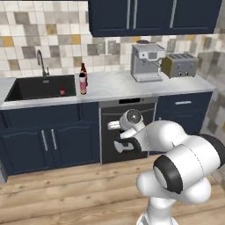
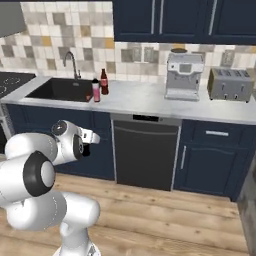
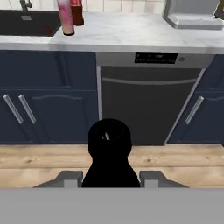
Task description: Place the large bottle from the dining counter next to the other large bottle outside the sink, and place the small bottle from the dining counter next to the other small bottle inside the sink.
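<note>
**Hand carrying a small dark bottle toward the sink bench**

Hand [image 3: 109,177] of the white arm is clamped on a small dark bottle [image 3: 109,153], seen from above in the hand view as a black rounded body rising between the two finger tips [image 3: 70,178]. The arm is folded close to the base, which, by judgement, keeps the load steady while the base faces the kitchen run; in the left base view the hand [image 1: 123,145] hangs in front of the dishwasher [image 1: 127,132], well short of the bench [image 1: 114,85].

On the bench, just right of the sink [image 1: 41,87], two large bottles stand upright side by side: a pink-bodied one [image 1: 82,83] in front and a dark red-brown one [image 1: 84,72] behind it, touching or nearly so. Their pairing outside the basin suggests the large-bottle half of the task is done. Inside the basin a small red object [image 1: 62,92] rests near the right wall; it is probably the other small bottle, though too small to confirm.

The remaining step, by judgement, is to lift the held bottle over the bench edge and set it down in the basin beside that object, clear of the faucet [image 1: 41,63]. An espresso machine [image 1: 147,61] and a toaster [image 1: 179,65] stand close together to the right.
</note>
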